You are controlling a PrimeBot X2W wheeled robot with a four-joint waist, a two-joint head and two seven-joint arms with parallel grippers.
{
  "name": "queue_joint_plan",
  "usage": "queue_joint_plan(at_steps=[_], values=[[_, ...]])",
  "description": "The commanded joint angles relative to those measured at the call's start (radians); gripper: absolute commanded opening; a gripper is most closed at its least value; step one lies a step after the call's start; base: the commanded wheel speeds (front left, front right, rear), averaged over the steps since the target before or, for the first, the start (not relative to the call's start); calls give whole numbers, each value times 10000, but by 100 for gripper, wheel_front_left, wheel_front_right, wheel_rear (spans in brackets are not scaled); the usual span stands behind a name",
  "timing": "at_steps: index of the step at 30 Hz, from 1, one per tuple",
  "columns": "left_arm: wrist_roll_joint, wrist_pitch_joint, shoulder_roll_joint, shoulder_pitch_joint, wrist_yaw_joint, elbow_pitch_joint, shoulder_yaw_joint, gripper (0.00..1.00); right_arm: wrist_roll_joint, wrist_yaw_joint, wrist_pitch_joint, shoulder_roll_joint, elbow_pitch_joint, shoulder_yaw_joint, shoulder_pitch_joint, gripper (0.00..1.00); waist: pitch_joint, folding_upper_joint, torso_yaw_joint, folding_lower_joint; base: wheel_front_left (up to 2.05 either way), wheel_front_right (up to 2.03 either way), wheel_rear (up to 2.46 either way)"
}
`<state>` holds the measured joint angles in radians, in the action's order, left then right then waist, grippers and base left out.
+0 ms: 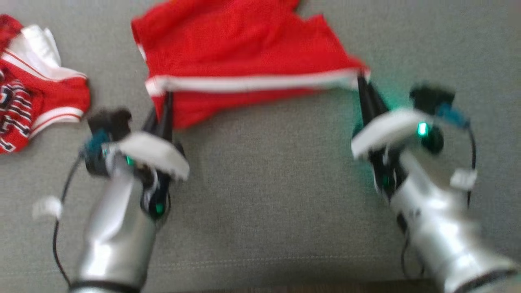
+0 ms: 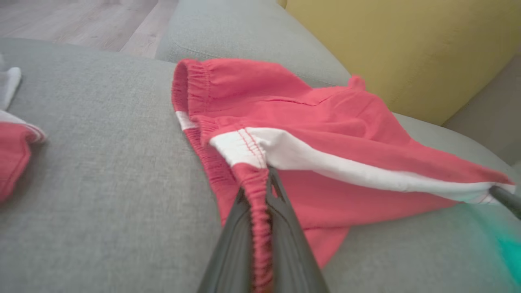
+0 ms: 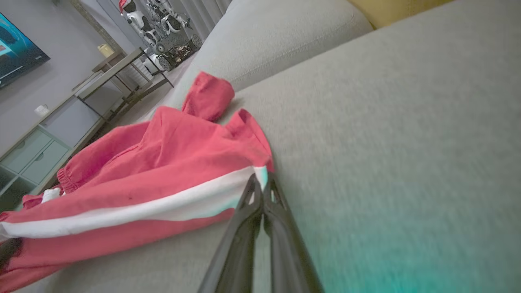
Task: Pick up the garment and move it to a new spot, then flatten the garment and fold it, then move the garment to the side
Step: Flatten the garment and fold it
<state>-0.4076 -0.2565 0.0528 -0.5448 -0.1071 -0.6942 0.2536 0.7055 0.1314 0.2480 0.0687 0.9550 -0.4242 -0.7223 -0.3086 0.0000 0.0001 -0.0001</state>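
Note:
The garment [image 1: 240, 53] is a pair of red shorts with a white side stripe, stretched across the grey sofa cushion [image 1: 268, 195]. My left gripper [image 1: 166, 99] is shut on its elastic waistband corner; in the left wrist view the gathered waistband of the garment [image 2: 285, 122] runs between the fingers of the left gripper [image 2: 264, 179]. My right gripper [image 1: 362, 81] is shut on the other end of the white stripe, at the hem corner; the right wrist view shows the right gripper [image 3: 262, 183] pinching the garment [image 3: 163, 162] there. The stripe is pulled taut between both grippers, and that edge is raised off the cushion.
A second red and white garment, a jersey with lettering [image 1: 28, 93], lies crumpled at the far left of the cushion. A yellow pillow [image 2: 407, 44] leans behind the shorts. The sofa's front edge [image 1: 285, 280] runs along the bottom. Shelving [image 3: 61, 122] stands beyond the sofa.

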Motion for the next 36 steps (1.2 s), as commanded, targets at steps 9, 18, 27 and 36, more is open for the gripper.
queue_joint_plan(at_steps=[9, 18, 27, 36], values=[[557, -53, 608, 2905, 41, 3113, -271, 0, -868, -7, -21, -177, -2616, 1699, 3806, 0, 1426, 0, 87, 1, 0, 0, 0], [653, 466, 947, 5146, 707, 5174, -229, 0, -1898, -7, -1937, -182, -6794, 3221, 7318, 0, 2192, 0, 110, 1, 0, 0, 0], [620, 1465, 1081, 6848, 1286, 7252, -40, 0, -2037, -7, -3723, -184, -10287, 4314, 9977, 0, 2701, 0, 199, 1, 0, 0, 0], [327, 2070, 1111, 7092, 1402, 7892, 9, 0, -2580, -7, -4236, -184, -10730, 4692, 9398, 0, 2653, 0, 434, 1, 0, 0, 0]])
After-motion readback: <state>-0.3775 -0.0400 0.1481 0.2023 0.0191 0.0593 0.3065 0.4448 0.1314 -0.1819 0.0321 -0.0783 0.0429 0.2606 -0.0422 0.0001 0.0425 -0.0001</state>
